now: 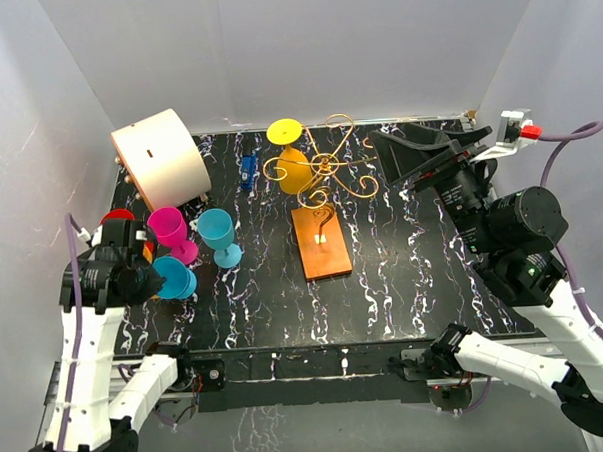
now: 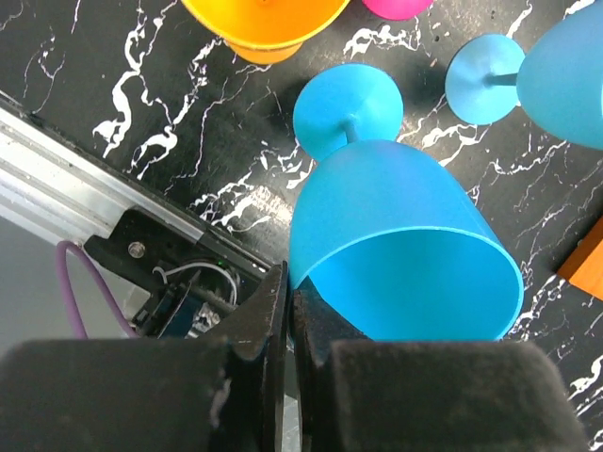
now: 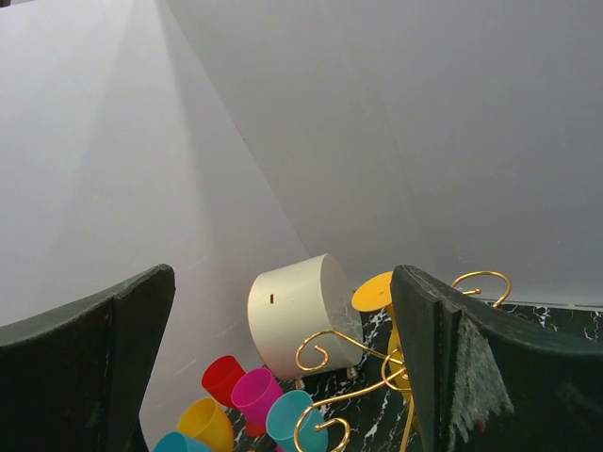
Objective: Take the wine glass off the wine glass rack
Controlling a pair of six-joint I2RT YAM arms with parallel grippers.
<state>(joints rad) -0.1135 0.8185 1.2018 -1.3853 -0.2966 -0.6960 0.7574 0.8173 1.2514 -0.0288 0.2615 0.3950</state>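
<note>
The wine glass rack (image 1: 324, 165), gold wire scrolls on an orange-brown wooden base (image 1: 321, 247), stands mid-table. A yellow wine glass (image 1: 294, 169) hangs upside down on its left side, foot up. In the right wrist view, the yellow foot (image 3: 373, 292) shows beside the gold scrolls (image 3: 325, 348). My right gripper (image 1: 387, 157) hovers just right of the rack, open and holding nothing. At the left, my left gripper (image 2: 290, 282) is shut on the rim of a light blue wine glass (image 2: 396, 217), one finger inside the bowl. That glass (image 1: 174, 279) is held up off the table, near other cups.
A white drum-shaped container (image 1: 161, 160) lies at the back left. Magenta (image 1: 169, 230), blue (image 1: 218, 233) and red (image 1: 116, 216) glasses cluster near the left arm, with an orange cup (image 2: 264, 24) close by. A small blue object (image 1: 247, 171) lies behind. White walls enclose the table.
</note>
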